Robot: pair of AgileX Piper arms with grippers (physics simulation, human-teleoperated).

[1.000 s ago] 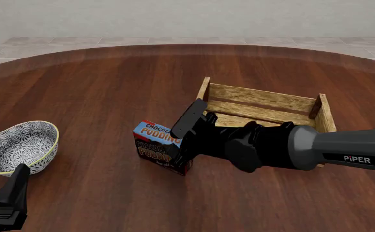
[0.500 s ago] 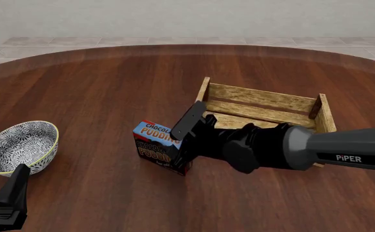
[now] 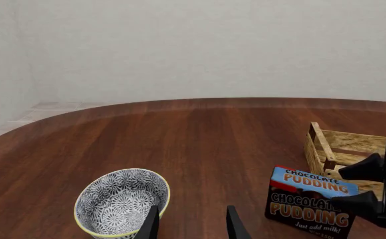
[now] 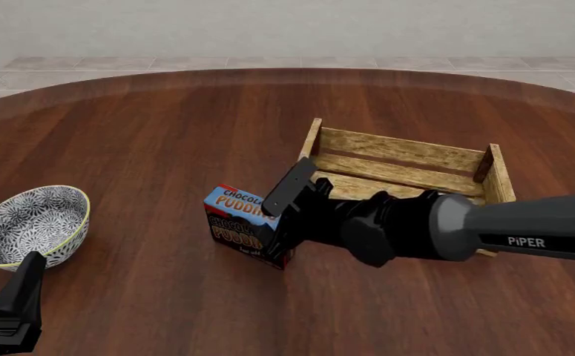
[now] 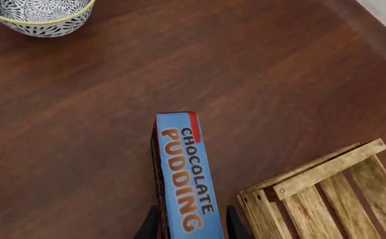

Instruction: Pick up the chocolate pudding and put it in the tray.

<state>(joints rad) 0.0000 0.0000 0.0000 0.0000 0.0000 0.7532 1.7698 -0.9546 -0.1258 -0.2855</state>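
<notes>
The chocolate pudding (image 4: 236, 216) is a small carton with a blue top and a dark brown front, standing on the table just left of the tray (image 4: 402, 150), a shallow crate of light wooden slats. My right gripper (image 4: 272, 222) is open and straddles the carton's right end, one finger on each broad side. In the right wrist view the chocolate pudding (image 5: 183, 169) runs between the fingers (image 5: 236, 226) with hardly any gap. My left gripper (image 4: 15, 308) hangs open at the front left, holding nothing, near the bowl.
A blue-and-white patterned bowl (image 4: 30, 225) with a yellow rim sits at the left, also the bowl (image 3: 121, 201) in the left wrist view. The round wooden table's far edge (image 4: 287, 73) curves across the back, with tiled floor and a wall beyond.
My right arm has slid a little further left over the carton, and its upper finger sits slightly lower. The carton, tray, bowl and left arm have not moved.
</notes>
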